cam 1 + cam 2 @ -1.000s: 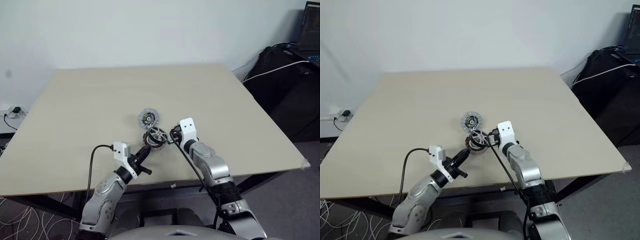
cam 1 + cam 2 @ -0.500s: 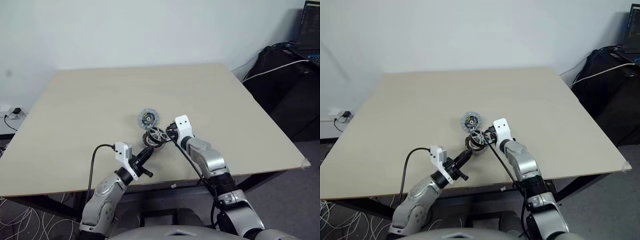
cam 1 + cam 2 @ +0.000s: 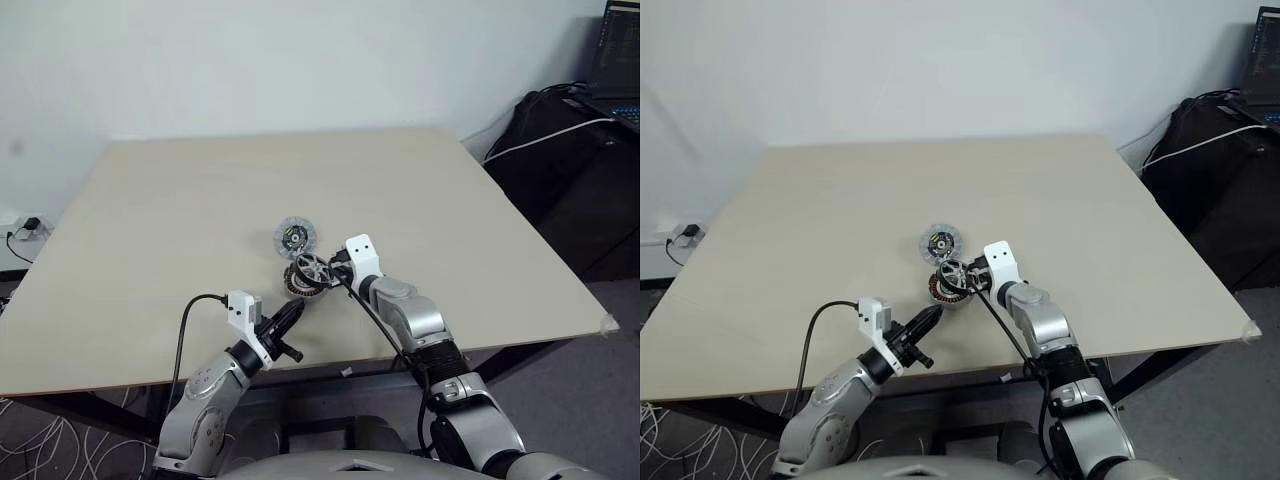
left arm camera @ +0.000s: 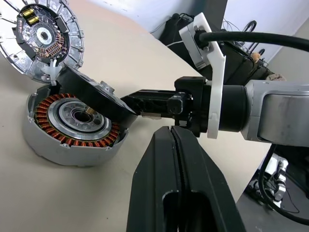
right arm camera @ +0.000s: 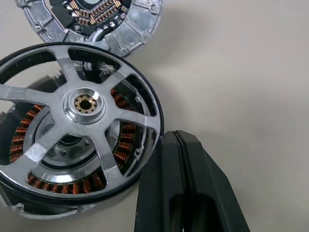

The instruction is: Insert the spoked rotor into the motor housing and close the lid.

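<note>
Mid-table point(image 3: 150, 200): spoked rotor point(image 5: 79, 113) sits tilted on motor housing point(image 4: 72, 128), one edge raised. Right gripper point(image 3: 335, 272), jaws closed and empty, touches rotor's rim. Lid point(image 3: 296, 236) lies just behind. Left gripper point(image 3: 290, 315), closed, empty, nearby.

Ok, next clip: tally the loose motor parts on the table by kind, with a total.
Spoked rotor: 1, tilted on the housing
Motor housing with copper windings: 1
Lid, silvery disc lying apart on the table: 1
Total: 3
</note>
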Tool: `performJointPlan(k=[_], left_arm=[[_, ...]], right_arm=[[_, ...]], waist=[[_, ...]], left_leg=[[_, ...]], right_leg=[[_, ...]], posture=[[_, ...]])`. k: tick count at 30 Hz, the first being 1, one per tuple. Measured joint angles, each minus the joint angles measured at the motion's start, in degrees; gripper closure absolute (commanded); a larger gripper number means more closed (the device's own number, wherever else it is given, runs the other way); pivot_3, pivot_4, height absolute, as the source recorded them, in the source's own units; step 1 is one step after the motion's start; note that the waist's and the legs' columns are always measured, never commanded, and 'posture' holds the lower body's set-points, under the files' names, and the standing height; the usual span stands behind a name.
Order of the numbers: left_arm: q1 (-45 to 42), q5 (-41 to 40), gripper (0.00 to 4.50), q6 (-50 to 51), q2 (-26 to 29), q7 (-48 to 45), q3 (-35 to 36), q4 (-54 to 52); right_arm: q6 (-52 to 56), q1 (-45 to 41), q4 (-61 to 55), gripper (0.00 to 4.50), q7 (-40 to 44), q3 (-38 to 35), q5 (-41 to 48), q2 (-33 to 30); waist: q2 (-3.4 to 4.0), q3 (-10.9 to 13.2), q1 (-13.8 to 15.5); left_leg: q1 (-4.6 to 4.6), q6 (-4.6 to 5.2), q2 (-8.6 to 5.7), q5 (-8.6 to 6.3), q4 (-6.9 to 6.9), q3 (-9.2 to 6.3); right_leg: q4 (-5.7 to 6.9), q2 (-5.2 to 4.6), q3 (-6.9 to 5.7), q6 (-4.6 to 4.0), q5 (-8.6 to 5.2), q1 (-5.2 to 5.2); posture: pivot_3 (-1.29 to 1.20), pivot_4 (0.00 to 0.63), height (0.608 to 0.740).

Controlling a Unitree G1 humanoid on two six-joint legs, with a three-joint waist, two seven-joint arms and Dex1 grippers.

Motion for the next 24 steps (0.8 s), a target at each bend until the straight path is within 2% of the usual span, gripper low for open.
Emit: performJointPlan(k=[24], left_arm=[[-0.2,-0.1,4.46,2.0,-0.3,0.9,0.1,0.0]], right_arm=[[-3.9,2.1,-1.0,4.50,7.0,0.9,0.1,-0.9]], waist=[[0.01,0.0,-0.8]], left_leg=[[0.02,-0.05,0.02,0.03,0.02,0.01]], right_leg=[[0.38,0.04,0.04,-0.09,-0.07,-0.04]], posture=[[0.00,0.000,0.740]])
